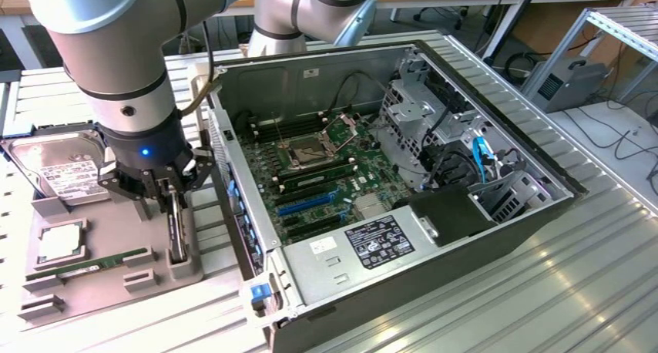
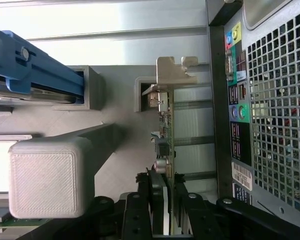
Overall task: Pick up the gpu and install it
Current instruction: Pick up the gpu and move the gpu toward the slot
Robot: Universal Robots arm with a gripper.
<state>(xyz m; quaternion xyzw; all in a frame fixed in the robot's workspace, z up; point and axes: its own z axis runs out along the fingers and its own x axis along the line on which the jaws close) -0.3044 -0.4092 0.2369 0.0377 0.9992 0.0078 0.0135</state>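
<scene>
gpu: green circuit board with dark components and a silver metal end bracket (image 2: 167,135). It stands upright on its long edge, outside the case.
gpu location: seated in a grey printed slot holder (image 2: 139,97) on the grey fixture tray (image 1: 108,233), just beside the case's rear wall, on the exterior view's left.
why on edge: my read is that edge-up offers the top edge to a grasp from above. It also keeps the connector edge pointing down, the attitude a slot needs.
gripper: black gripper (image 1: 171,197) on the silver arm (image 1: 113,60), down over the gpu and astride its top edge, one side to each face. It is clenched on the card.
grip spot: roughly mid-length, apart from the end bracket. Probably chosen for balance and to leave the bracket free.
tray neighbours: narrow green RAM stick (image 1: 88,265), silver square chip (image 1: 60,241) and silver hard drive with white label (image 1: 62,168). Each sits in its own seat, apart from the gpu and clear of the gripper.
case: black open PC tower (image 1: 535,214) lying on its side on the slatted metal table (image 1: 463,307), with the green motherboard (image 1: 319,191) facing up. That leaves the slots reachable from above.
progress: pick step in hand. The gpu is not lifted and the install is not begun.
risk: the holder fit looks snug, so a skewed grasp could bind the card.
</scene>
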